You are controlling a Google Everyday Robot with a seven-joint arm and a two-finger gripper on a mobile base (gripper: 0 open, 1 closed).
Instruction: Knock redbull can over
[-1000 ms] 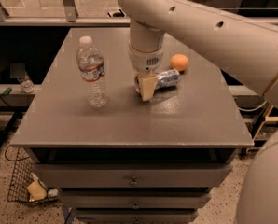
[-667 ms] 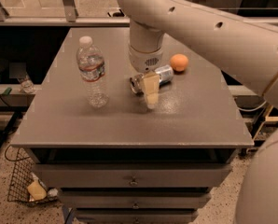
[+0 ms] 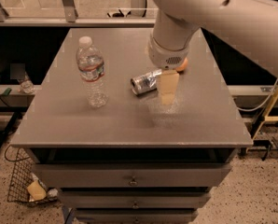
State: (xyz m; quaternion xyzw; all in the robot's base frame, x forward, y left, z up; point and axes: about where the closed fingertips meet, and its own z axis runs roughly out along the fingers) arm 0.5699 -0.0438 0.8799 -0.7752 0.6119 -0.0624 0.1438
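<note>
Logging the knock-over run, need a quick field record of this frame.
redbull can: on its side, mid-table, silver end facing left
gripper: low over the table, right beside the can, contact unclear
water bottle: upright, left of the can, apart
orange: behind the arm, mostly hidden
table: grey top, drawers below
task: can looks knocked over

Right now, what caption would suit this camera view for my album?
The robot's gripper hangs beside the redbull can, lying on its side on the table, water bottle upright.
</note>
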